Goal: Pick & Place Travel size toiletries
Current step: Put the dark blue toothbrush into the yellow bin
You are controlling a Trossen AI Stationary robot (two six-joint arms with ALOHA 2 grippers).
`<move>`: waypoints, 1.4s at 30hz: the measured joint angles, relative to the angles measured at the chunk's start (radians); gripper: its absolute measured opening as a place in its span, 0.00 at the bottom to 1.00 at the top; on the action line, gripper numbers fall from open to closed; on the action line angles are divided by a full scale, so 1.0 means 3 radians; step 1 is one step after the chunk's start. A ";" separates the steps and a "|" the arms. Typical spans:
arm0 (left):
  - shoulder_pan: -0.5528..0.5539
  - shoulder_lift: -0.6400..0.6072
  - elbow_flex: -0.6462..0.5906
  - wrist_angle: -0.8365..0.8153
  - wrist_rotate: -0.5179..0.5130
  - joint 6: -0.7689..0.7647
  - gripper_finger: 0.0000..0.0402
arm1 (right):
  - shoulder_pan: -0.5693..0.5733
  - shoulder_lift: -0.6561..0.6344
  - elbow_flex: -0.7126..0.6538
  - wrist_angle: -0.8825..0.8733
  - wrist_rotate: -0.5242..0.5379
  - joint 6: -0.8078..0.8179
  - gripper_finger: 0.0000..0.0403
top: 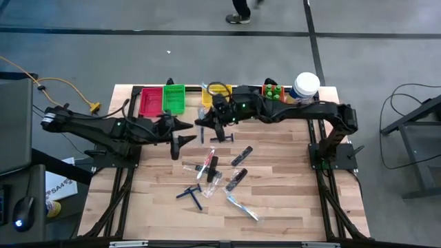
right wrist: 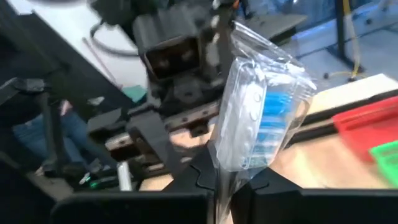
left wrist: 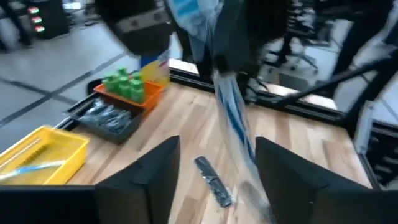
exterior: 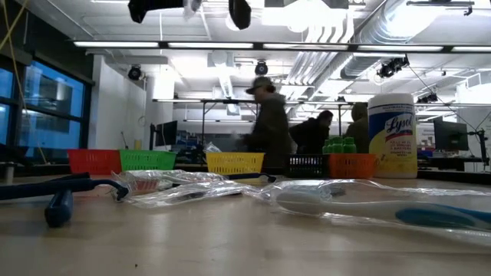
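Right wrist view: a wrapped toothbrush (right wrist: 261, 118) changing claws above the desk (top: 289, 207).
Right claw (right wrist: 227, 186) is clenched on it, just before the yellow bin (top: 215, 94); left claw (left wrist: 217, 168) beside it stands released, fingers apart.

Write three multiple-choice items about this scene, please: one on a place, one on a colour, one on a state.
1. Where do the green bottles stand?
A. in the orange bin
B. in the yellow bin
C. loose on the table

2. Which colour is the bin beside the red bin?
A. blue
B. green
C. white

3. What is the state of the right gripper?
A. open and empty
B. shut on the clear-wrapped toothbrush
C. shut on a razor

Answers: 1 A, the left wrist view shows the bottles inside the orange bin. 2 B, the high view shows a green bin next to the red one. 3 B, the right wrist view shows the fingers closed on the wrapper.
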 joint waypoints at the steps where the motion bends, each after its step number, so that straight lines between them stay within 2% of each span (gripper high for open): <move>1: 0.0000 -0.0033 0.0000 -0.0066 -0.0070 -0.0069 0.53 | -0.0033 -0.0009 0.0002 -0.0002 0.0004 -0.0022 0.02; 6: 0.0001 -0.0263 -0.0001 -0.0340 -0.0292 -0.0341 0.56 | -0.0271 -0.0025 0.0001 -0.0250 0.0005 -0.0108 0.01; 15: 0.0001 -0.0458 -0.0001 -0.0517 -0.0305 -0.0582 0.51 | -0.0724 -0.0043 0.0001 -0.0441 0.0045 -0.0676 0.01; 25: 0.0001 -0.0454 -0.0001 -0.0538 -0.0336 -0.0587 0.49 | -0.1088 0.0026 0.0006 -0.0395 0.0688 -0.1598 0.01; 32: 0.0001 -0.0453 -0.0001 -0.0547 -0.0348 -0.0595 0.49 | -0.1229 0.0396 0.0007 -0.0543 0.0874 -0.1661 0.01; 35: 0.0001 -0.0453 -0.0001 -0.0550 -0.0350 -0.0642 0.49 | -0.1236 0.0574 0.0194 -0.0753 0.0795 -0.1687 0.01; 42: 0.0001 -0.0453 -0.0001 -0.0550 -0.0357 -0.0655 0.49 | -0.1250 0.1205 0.1255 -0.1726 0.0819 -0.1748 0.01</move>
